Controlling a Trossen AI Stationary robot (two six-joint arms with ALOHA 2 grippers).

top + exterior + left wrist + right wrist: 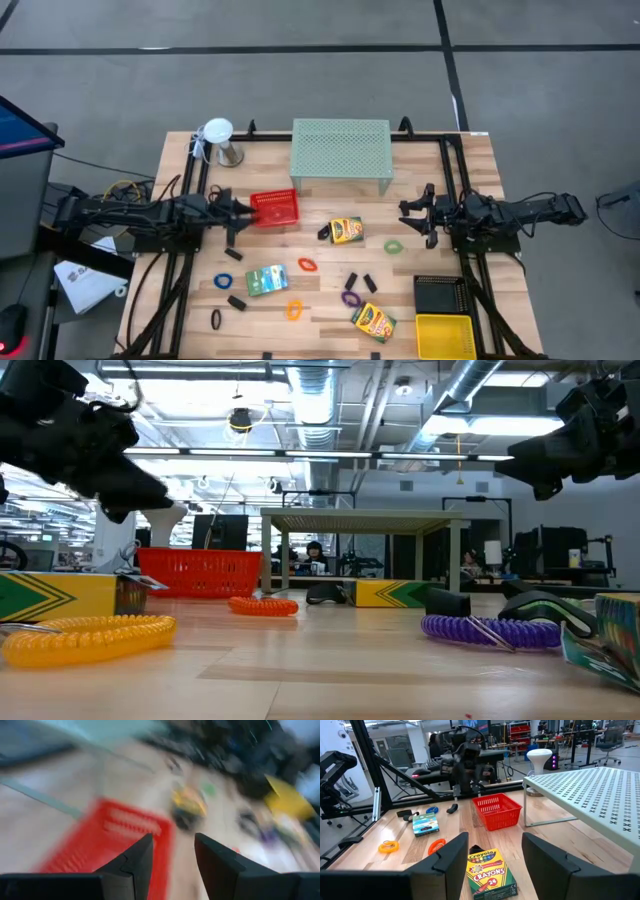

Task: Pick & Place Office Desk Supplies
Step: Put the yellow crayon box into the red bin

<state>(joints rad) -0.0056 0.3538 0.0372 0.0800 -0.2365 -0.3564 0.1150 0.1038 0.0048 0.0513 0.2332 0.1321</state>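
My left gripper (240, 212) hovers open at the red tray's (273, 208) left edge; its own wrist view is blurred and shows the fingers (134, 861) apart above the red tray (120, 835). My right gripper (410, 215) is open and raised. It faces a yellow-green crayon box (490, 872) that lies flat on the table beyond its fingertips. That box (346, 231) sits in front of the shelf, and a second box (373, 321) lies near the front edge. The green card pack (267, 280), coloured loops (307, 265) and black clips (351, 281) are scattered flat on the wood.
The mint-green mesh shelf (341, 150) stands at the far edge, with a white lamp-like object (218, 140) to its left. A black tray (440, 293) and a yellow tray (444, 335) sit at the near right corner. Purple (480, 628) and yellow (85, 635) coiled loops lie near the front.
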